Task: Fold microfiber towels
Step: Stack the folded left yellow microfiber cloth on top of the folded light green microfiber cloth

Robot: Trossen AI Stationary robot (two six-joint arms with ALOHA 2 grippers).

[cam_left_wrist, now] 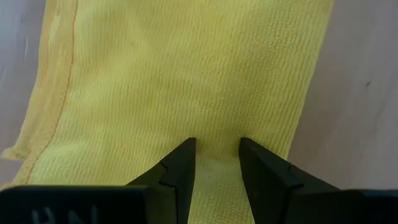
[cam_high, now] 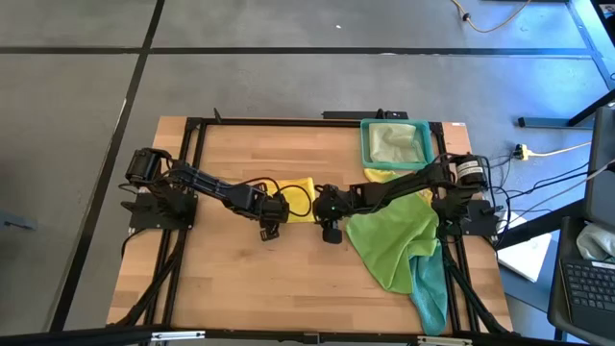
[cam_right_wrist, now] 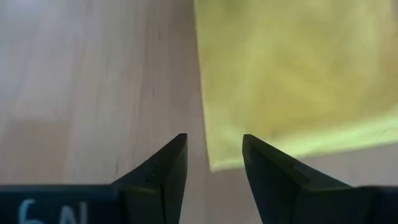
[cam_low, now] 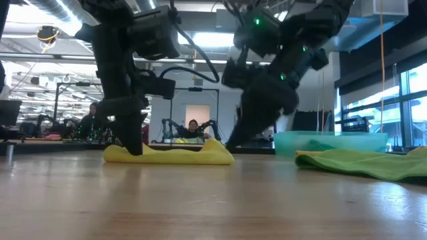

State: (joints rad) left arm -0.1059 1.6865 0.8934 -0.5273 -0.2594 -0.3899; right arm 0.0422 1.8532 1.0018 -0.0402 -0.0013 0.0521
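We are looking down on a wooden counter (cam_high: 240,279) where two dark arms are meeting over a yellow towel (cam_high: 300,198) lying folded near the counter's middle. The left gripper (cam_left_wrist: 216,163) is standing over that towel with its jaws narrowly parted, yellow cloth showing in the gap; we cannot tell whether they are pinching it. The right gripper (cam_right_wrist: 213,157) is hanging at the towel's corner, its jaws also narrowly parted and holding nothing, with bare wood and the cloth's edge showing between them.

Toward the counter's right edge, a bright green towel (cam_high: 392,245) is lying crumpled, partly under the right arm, and a teal towel (cam_high: 432,288) is trailing from beneath it toward the front right corner. A second yellow towel (cam_high: 381,175) is peeking out beside the arm. At the back right corner a teal plastic tray (cam_high: 366,144) is holding a pale olive towel (cam_high: 398,144). We are counting five towels: two yellow, one bright green, one teal, one pale olive.

White lettering on each wrist mount is cut off and we cannot read it.

Beyond the counter, people (cam_low: 192,126) are sitting in the workshop, and a laptop (cam_high: 588,284) is resting off the counter's right side.
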